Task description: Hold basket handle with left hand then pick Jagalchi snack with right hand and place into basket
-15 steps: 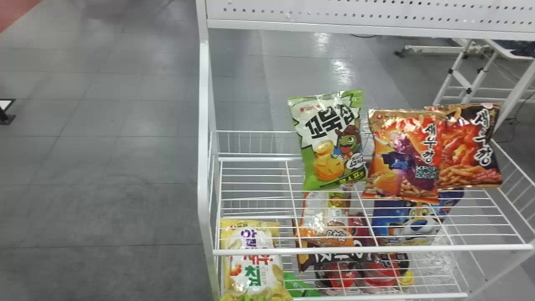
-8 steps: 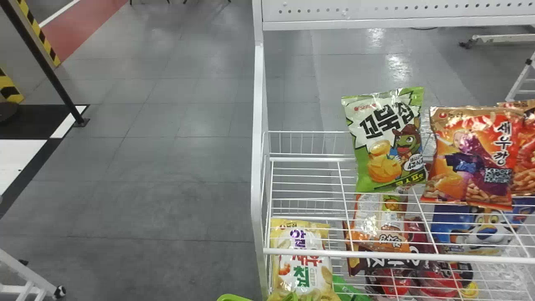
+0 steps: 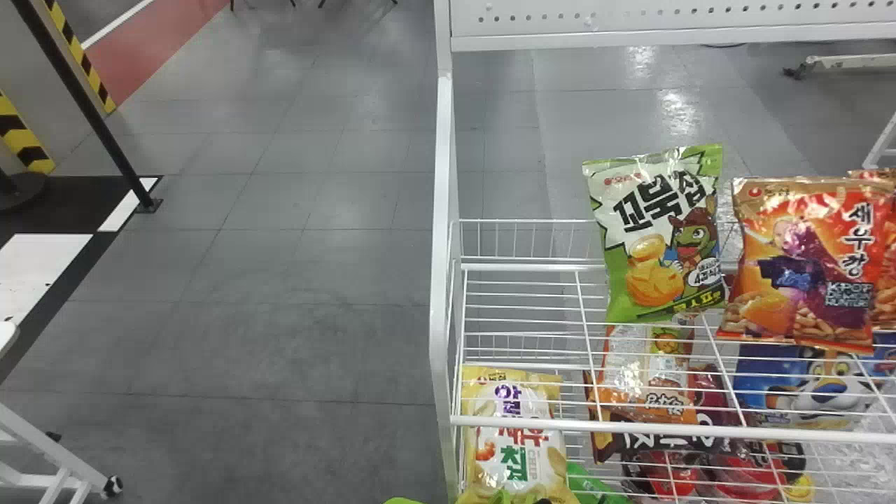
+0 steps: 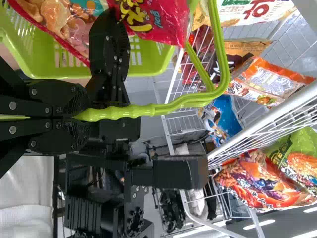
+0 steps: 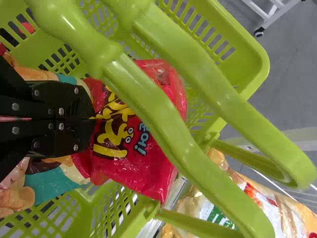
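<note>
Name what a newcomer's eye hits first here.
The lime-green basket handle, sweeping across the right wrist view above the basket. Next, the bright red snack bag in the basket, pinched by the right gripper, while the left gripper grips the handle. Then the green bag and orange bag on the white wire rack.

We have flat black fingers (image 5: pixel 59 105) dotted with round silver screws, and a black arm (image 4: pixel 171 171) with boxy, ribbed housings.
</note>
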Action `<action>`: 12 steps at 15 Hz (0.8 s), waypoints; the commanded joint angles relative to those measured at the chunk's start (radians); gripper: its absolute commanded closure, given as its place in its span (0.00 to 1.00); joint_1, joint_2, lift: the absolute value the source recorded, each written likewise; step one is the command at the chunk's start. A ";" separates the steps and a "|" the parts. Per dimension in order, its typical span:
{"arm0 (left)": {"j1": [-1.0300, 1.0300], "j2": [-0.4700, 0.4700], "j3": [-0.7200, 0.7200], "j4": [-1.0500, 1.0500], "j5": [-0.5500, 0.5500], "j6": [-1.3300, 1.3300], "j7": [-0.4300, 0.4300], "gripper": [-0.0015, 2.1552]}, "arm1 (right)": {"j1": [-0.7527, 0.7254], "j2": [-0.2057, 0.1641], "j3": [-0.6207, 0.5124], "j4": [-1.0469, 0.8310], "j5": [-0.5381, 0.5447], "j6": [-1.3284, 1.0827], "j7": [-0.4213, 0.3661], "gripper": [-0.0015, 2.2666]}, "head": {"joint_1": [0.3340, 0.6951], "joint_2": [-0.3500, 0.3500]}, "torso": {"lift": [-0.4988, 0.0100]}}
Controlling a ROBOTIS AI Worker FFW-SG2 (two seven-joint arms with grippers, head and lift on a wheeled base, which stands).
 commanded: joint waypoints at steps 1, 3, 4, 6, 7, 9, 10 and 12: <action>-0.001 0.002 0.002 0.001 0.000 0.000 0.001 0.87 | 0.022 -0.003 0.008 -0.042 0.051 -0.001 -0.027 0.52 | 1.00 0.64 | 0.96; 0.000 0.004 0.002 0.001 0.002 0.000 -0.001 0.87 | 0.035 -0.022 -0.006 -0.097 0.078 0.042 -0.049 0.00 | 1.00 0.63 | 0.96; 0.000 0.004 0.002 0.001 0.002 0.000 -0.001 0.87 | 0.039 -0.037 -0.013 -0.131 0.097 0.097 -0.049 0.00 | 1.00 0.58 | 0.96; 0.000 0.002 0.002 0.001 0.002 0.000 -0.001 0.87 | 0.077 -0.075 -0.036 -0.215 0.140 0.125 -0.042 0.01 | 1.00 0.51 | 0.96; 0.000 0.002 0.000 0.001 0.002 0.000 0.001 0.87 | 0.108 -0.092 -0.066 -0.267 0.152 0.125 -0.024 0.02 | 1.00 0.45 | 0.96; 0.000 0.001 -0.002 0.000 0.000 0.000 0.001 0.87 | 0.164 -0.105 -0.127 -0.355 0.160 0.119 0.019 0.02 | 1.00 0.38 | 0.96; 0.000 0.001 -0.002 -0.002 0.000 0.000 0.001 0.87 | 0.189 -0.115 -0.147 -0.399 0.172 0.119 0.016 0.03 | 1.00 0.35 | 0.96; 0.000 0.004 0.000 -0.002 0.002 0.000 -0.001 0.87 | 0.244 -0.115 -0.210 -0.473 0.180 0.097 0.013 0.03 | 1.00 0.29 | 0.96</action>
